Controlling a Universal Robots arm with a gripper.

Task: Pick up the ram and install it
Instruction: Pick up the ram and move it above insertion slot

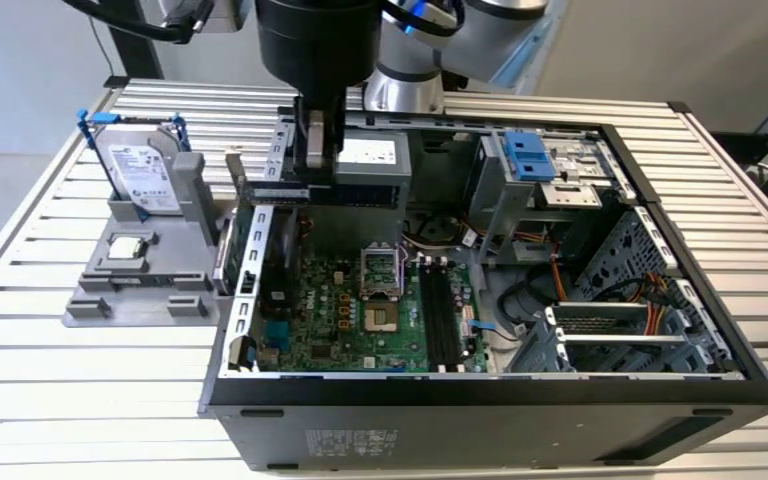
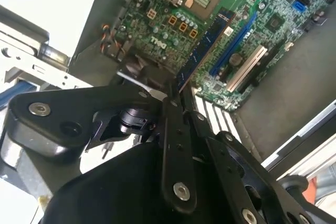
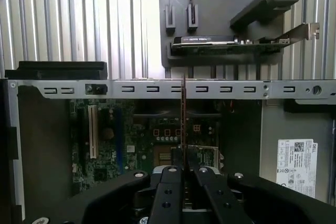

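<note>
The gripper (image 2: 176,97) is squeezing shut on the ram (image 2: 205,45), holding the thin stick near its middle. It is hanging over the edge of the open computer box (image 1: 491,388), with the green board (image 3: 157,140) sitting below. I think the stick needs lining up straight with a black slot (image 1: 440,310) and pushing down evenly. Off to the side, a grey stand (image 1: 137,300) is holding a hard drive (image 1: 137,170).

The exterior view overlooked the whole computer case (image 1: 491,410) from above; both wrist views, past the gripper (image 3: 184,167), closely shared its motherboard (image 3: 152,135).
</note>
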